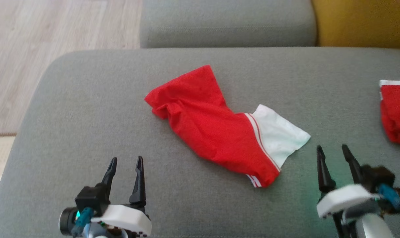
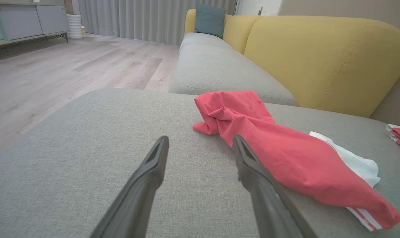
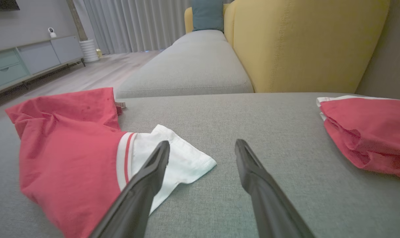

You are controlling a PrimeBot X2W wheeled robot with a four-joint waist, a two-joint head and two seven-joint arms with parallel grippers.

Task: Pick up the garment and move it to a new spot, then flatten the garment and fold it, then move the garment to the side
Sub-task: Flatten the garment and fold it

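A red garment (image 1: 213,127) with a white striped end lies crumpled and slanted on the grey sofa seat (image 1: 87,109). In the left wrist view the garment (image 2: 285,155) stretches to the right of the fingers; in the right wrist view the garment (image 3: 67,148) lies at the left. My left gripper (image 1: 125,162) hovers open at the lower left, well short of the cloth, with nothing between its fingers. At the lower right my right gripper (image 1: 333,148) stands open too, just right of the white corner and not touching it.
A second red and white cloth (image 1: 396,112) lies at the seat's right edge. Another grey cushion (image 1: 226,23) and a yellow backrest (image 1: 365,21) lie beyond. Wooden floor (image 1: 54,33) borders the seat's left side.
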